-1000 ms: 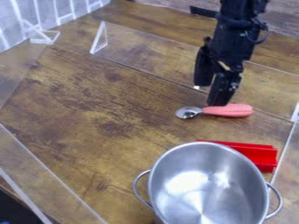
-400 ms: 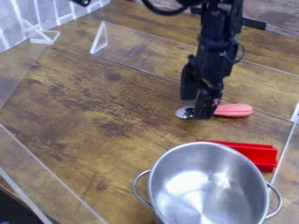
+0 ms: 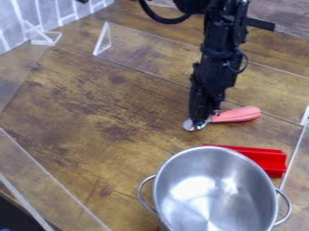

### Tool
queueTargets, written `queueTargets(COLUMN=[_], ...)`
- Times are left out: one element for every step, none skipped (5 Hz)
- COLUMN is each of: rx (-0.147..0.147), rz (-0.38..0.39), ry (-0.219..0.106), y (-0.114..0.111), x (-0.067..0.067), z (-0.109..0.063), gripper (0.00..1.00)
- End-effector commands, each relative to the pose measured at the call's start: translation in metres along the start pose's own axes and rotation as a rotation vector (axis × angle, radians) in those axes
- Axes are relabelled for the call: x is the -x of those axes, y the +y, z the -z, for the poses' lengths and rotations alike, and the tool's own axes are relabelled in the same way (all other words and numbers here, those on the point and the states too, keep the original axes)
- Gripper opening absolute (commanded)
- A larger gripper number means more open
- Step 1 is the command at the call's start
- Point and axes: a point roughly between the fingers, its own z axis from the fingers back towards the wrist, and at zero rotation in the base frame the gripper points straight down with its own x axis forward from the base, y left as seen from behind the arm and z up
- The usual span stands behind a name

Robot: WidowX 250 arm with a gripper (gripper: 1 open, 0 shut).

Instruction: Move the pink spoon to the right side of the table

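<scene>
The pink spoon (image 3: 241, 114) lies on the dark wooden table (image 3: 97, 117) at the right, its pink handle pointing right and its metal bowl (image 3: 193, 124) pointing left. My gripper (image 3: 201, 115) reaches straight down from the black arm above. Its fingers are closed together on the spoon's neck, between bowl and handle. The spoon still rests on the tabletop, slightly slanted, and the fingers hide its neck.
A large steel pot (image 3: 218, 194) stands at the front right, close below the spoon. A flat red rectangular object (image 3: 259, 155) lies between the pot and the spoon. Clear acrylic panels (image 3: 133, 45) border the table at the back and along the left (image 3: 36, 36).
My gripper came down and to the left onto the spoon's neck and closed from wide open. The spoon's bowl shifted slightly toward the front.
</scene>
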Motion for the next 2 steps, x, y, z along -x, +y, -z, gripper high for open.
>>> queueTargets(rx=[-0.072, -0.089], rz=[-0.106, -0.197], ry=[-0.076, -0.086], y=[-0.004, -0.013], x=[0.012, 0.016], z=[-0.056, -0.076], gripper=[0.0, 0.0])
